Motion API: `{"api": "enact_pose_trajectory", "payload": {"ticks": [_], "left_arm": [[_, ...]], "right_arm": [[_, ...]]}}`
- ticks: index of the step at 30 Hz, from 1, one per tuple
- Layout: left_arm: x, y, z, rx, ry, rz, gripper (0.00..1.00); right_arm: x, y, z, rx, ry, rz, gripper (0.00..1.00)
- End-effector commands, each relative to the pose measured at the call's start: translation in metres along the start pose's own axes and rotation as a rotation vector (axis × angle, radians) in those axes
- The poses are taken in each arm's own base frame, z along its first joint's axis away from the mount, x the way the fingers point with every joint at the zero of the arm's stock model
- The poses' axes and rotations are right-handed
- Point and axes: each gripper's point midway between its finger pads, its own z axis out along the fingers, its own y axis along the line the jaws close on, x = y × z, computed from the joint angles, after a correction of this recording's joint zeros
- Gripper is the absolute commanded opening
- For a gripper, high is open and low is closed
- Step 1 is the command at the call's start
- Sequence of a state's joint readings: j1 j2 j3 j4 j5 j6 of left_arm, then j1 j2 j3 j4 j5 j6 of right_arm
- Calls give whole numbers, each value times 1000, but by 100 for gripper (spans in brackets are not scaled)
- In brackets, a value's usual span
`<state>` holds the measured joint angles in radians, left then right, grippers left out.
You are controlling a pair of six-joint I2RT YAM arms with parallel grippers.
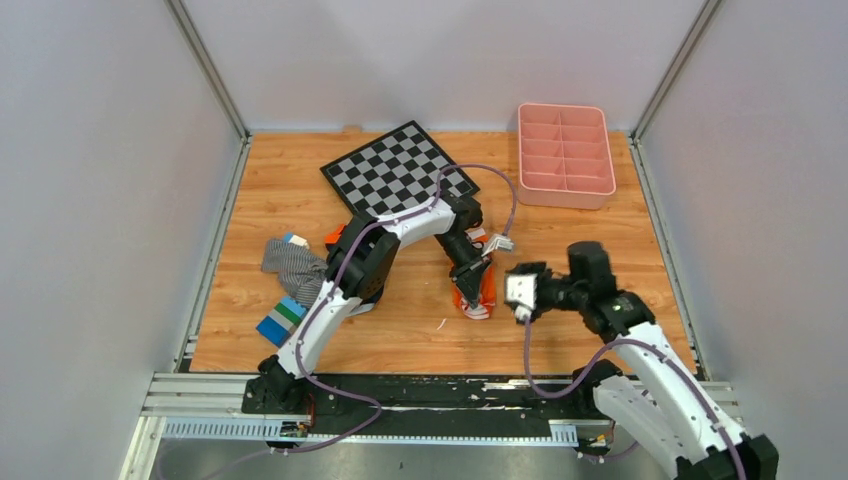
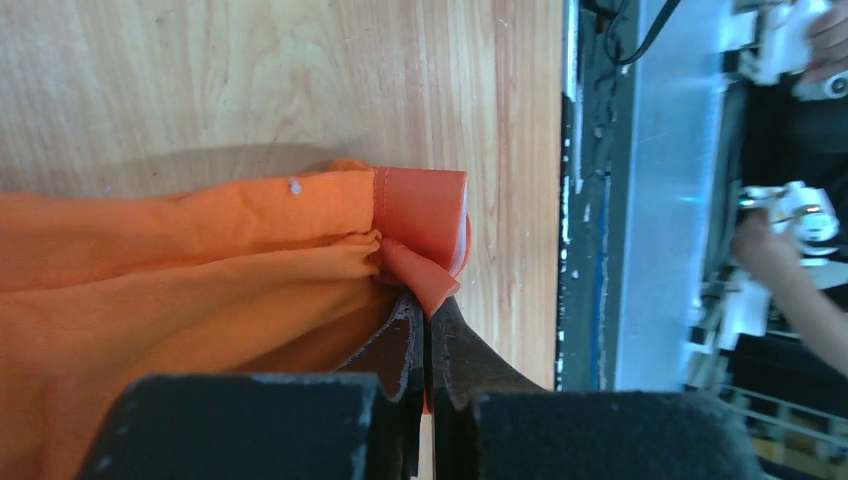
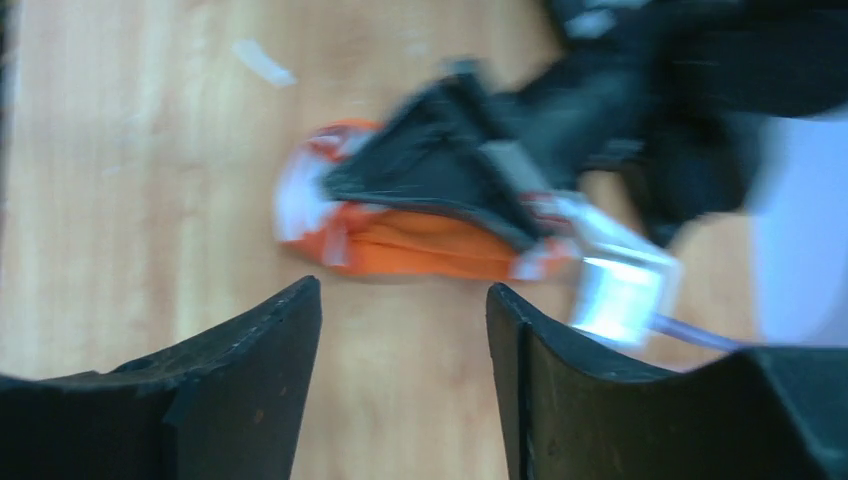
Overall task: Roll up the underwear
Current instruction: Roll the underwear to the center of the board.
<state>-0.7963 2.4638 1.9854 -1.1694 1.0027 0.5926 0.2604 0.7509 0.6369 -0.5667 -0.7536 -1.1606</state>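
The orange underwear (image 1: 478, 298) lies bunched on the wooden table, right of centre, with white trim showing at its near end. My left gripper (image 1: 473, 280) points down onto it. In the left wrist view my left gripper (image 2: 428, 303) is shut on a folded edge of the orange fabric (image 2: 200, 290). My right gripper (image 1: 505, 290) is open and empty, just right of the underwear and apart from it. The right wrist view is blurred and shows my right gripper (image 3: 405, 292), with the underwear (image 3: 420, 248) beyond it under the left gripper (image 3: 440, 175).
A chessboard (image 1: 398, 170) lies at the back centre and a pink compartment tray (image 1: 565, 155) at the back right. A grey striped garment (image 1: 293, 260) and a blue-and-green folded item (image 1: 282, 318) lie at the left. A metal rail (image 2: 660, 200) runs along the near table edge.
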Motion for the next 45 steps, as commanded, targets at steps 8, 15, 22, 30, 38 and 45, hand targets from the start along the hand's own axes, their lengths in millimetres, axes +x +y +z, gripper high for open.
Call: {"api": "enact_pose_trajectory", "payload": {"ticks": [8, 15, 22, 30, 38, 45], "left_arm": [[13, 22, 3, 43, 7, -101, 0], [11, 27, 7, 47, -9, -131, 0], [8, 27, 5, 42, -18, -132, 0], [1, 27, 4, 43, -39, -142, 0], [1, 23, 4, 62, -48, -148, 0], [2, 17, -8, -47, -54, -133, 37]], "right_arm": [[46, 56, 87, -97, 86, -257, 77], [48, 69, 101, -117, 80, -285, 81], [50, 80, 110, -168, 70, -254, 80], [50, 102, 111, -271, 49, -252, 56], [57, 108, 110, -288, 82, -202, 42], [58, 111, 108, -312, 112, -117, 0]]}}
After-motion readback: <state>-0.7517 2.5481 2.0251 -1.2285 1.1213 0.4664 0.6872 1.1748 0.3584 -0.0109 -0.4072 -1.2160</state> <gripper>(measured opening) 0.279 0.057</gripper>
